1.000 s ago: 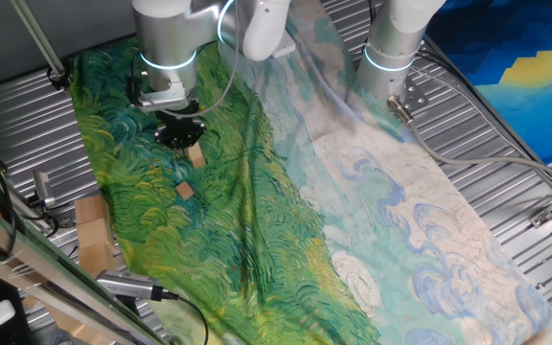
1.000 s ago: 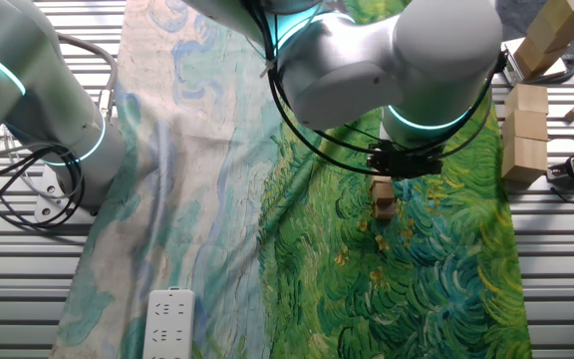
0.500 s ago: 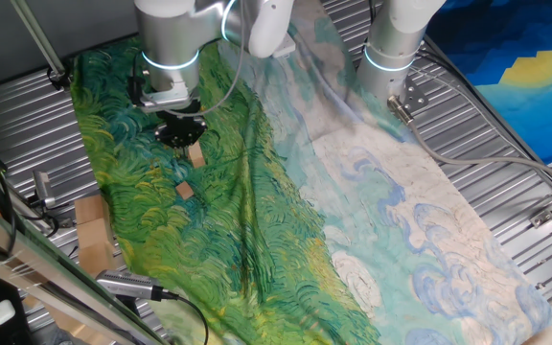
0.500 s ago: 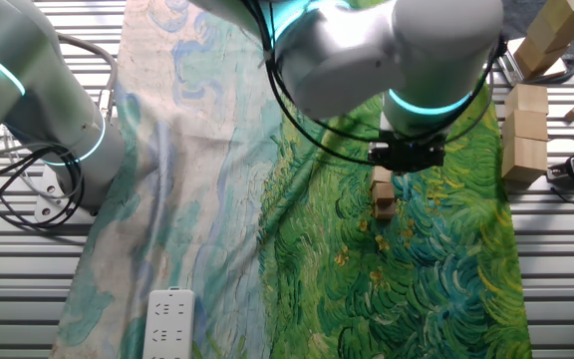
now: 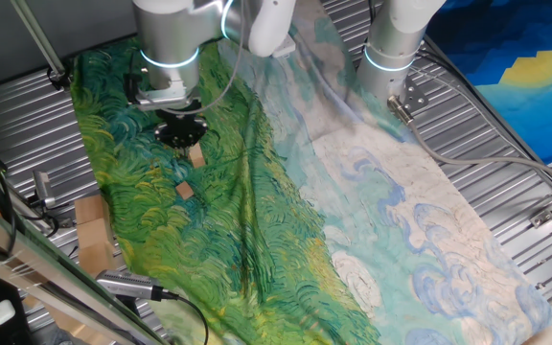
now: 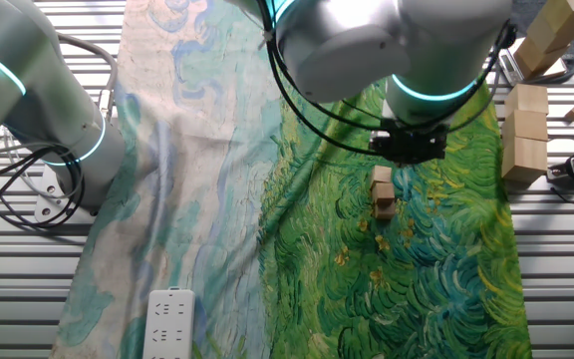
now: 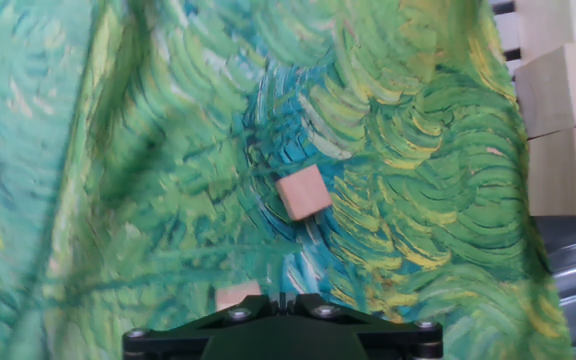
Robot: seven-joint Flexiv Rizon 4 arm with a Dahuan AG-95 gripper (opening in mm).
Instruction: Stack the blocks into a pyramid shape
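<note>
1. A black end effector [image 5: 181,134] on the Flexiv arm is hanging over a green, swirl-painted cloth [image 5: 151,230] draped across the slatted metal table [image 5: 506,125]; only the base of the tool is showing in the hand view, so whether its fingers are parted or closed cannot be told, and nothing is visibly in its grasp

2. Nearest the camera on the hand, a small wooden block [image 7: 238,295] is peeking out just beyond the tool's base, partly hidden by it

3. A little farther on, a second block [image 7: 303,192] is lying loose on the cloth, turned at an angle, apart from the first

4. One fixed view is showing one cube [image 5: 196,156] just beside the tool, another [image 5: 185,191] nearer the cloth's edge; from the other side that separate cube is hidden behind the tool, while the cubes beside the tool are appearing close together, and whether they are touching cannot be told

5. Farthest off, larger pale wooden pieces [image 7: 566,90] are sitting past the cloth's border

6. The pyramid is looking barely begun, judging by only a few cubes in sight. The risks from here: the soft, wrinkled cloth could be tipping any stack, and a descent onto the skewed cube could be nudging it aside rather than gripping it
</note>
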